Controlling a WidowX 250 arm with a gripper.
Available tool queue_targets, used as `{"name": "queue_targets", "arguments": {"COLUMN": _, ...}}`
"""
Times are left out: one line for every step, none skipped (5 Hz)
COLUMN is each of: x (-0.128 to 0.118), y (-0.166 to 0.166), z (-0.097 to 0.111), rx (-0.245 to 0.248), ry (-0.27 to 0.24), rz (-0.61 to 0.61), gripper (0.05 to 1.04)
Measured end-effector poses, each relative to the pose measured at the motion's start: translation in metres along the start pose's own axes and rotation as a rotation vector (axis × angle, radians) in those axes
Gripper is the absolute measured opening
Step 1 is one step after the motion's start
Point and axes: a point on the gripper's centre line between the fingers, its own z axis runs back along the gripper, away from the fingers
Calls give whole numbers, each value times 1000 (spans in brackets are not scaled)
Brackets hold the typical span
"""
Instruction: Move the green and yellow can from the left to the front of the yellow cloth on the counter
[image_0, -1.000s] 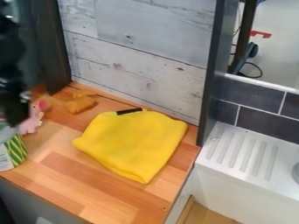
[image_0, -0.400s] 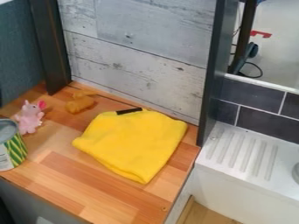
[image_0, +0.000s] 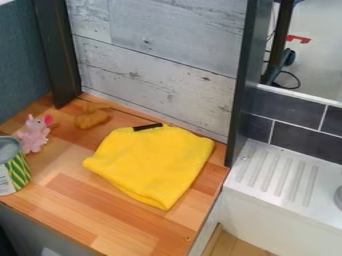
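Whether the end effector is spreading or pressing together, and where things are lying relative to it, is staying unclear; a yellow cloth (image_0: 153, 165) is resting on the wooden surface (image_0: 93, 217), a pink toy (image_0: 33, 135) sitting near a can (image_0: 16, 175).

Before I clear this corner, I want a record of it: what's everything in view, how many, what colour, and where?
Cloth: one, yellow, mid-counter
Strip: one, black, at the cloth's far edge
Toy animal: one, pink, counter's left side
Lumpy item: one, orange-brown, near the back wall
Can: one, green-and-yellow striped, left edge
Counter: one, wood-brown, under these
Plank wall: one, pale grey, behind
Uprights: two, dark, flanking the wall
Ridged drainboard: one, white, right
Tiles: several, dark, above it
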Motion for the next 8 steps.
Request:
{"name": "queue_targets", "arguments": {"x": 1, "y": 7, "z": -17, "rx": -3, "ry": 40, "rz": -18, "gripper": 1000}}
{"name": "queue_targets", "arguments": {"x": 2, "y": 7, "z": -39, "rx": -37, "ry": 89, "rz": -42, "gripper": 1000}}
{"name": "queue_targets", "arguments": {"x": 1, "y": 6, "z": -54, "rx": -58, "ry": 133, "rz": -58, "gripper": 1000}}
{"name": "queue_targets", "arguments": {"x": 8, "y": 3, "z": -60, "rx": -87, "ry": 92, "rz": -94, "gripper": 1000}}
{"name": "queue_targets", "arguments": {"x": 19, "y": -8, "z": -61, "rx": -151, "ry": 22, "rz": -122, "gripper": 1000}}
{"name": "queue_targets", "arguments": {"x": 25, "y": -29, "z": -64, "rx": -215, "ry": -13, "rz": -126, "gripper": 1000}}
{"name": "queue_targets", "arguments": {"x": 30, "y": -67, "z": -63, "rx": -234, "ry": 14, "rz": -170, "gripper": 1000}}
{"name": "queue_targets", "arguments": {"x": 28, "y": -93, "z": -62, "rx": -244, "ry": 33, "rz": -172, "gripper": 1000}}
